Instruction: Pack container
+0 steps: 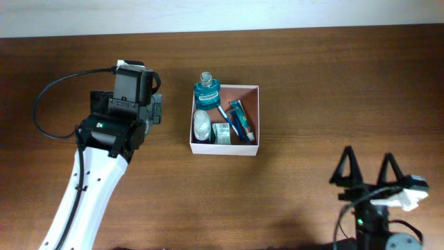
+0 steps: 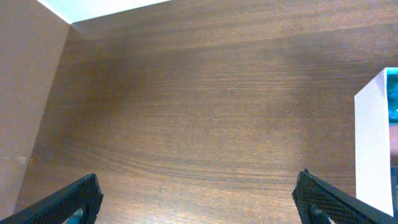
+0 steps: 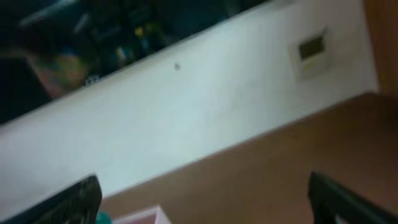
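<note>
Two arms share the overhead view. The container (image 1: 247, 93) sits on the table (image 1: 333, 76) at upper centre. It already holds a teal mouthwash bottle (image 1: 207, 89) upright in its upper-left corner, a toothpaste tube (image 1: 241, 119) lying toward the right, and a few small white items that are too small to name. The left arm (image 1: 104, 135) fills the left of the frame, and its wrist block, close to the container's left wall, hides its fingers. The right claw (image 1: 368, 171) stands at lower right, well apart from the container. Its fingers are spread wide with nothing between them.

In the left wrist view the left claw (image 2: 198, 180) is fully spread and empty over bare wood. The container's white wall rises at the right edge.

The right wrist view is blurred. That claw gapes just as wide, with a pale room wall (image 3: 205, 106) and part of the table behind it. A whitish corner with a touch of teal at the bottom edge is probably the container.

The container looks light and thin-walled (likely card, so it would flex rather than crack). Its load sits mostly to the left. I would pinch the free right-hand wall beside the bare upper-right corner, or nudge a wall and slide it. Lifting it by one edge could bend it and tip the bottle.
</note>
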Available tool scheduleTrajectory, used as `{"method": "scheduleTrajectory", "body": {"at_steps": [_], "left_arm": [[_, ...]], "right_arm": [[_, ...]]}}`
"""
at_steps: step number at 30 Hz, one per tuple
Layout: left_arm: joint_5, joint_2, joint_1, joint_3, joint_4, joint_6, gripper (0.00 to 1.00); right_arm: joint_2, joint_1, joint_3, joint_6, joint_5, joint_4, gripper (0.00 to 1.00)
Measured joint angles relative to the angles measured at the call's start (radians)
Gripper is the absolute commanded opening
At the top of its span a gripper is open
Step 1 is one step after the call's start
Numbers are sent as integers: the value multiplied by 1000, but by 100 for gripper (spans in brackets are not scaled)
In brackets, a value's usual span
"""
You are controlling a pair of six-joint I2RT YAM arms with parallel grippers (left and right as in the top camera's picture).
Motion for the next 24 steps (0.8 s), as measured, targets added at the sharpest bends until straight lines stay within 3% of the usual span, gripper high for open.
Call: {"method": "scheduleTrajectory", "body": {"at_steps": [8,24], "left_arm": [[0,0,0,0,0,0,99],[0,0,0,0,0,0,99]], "right_arm": [[-3,-39,-191,-11,-48,225,99],[-4,-57,-326,-90,-62,346,99]]}}
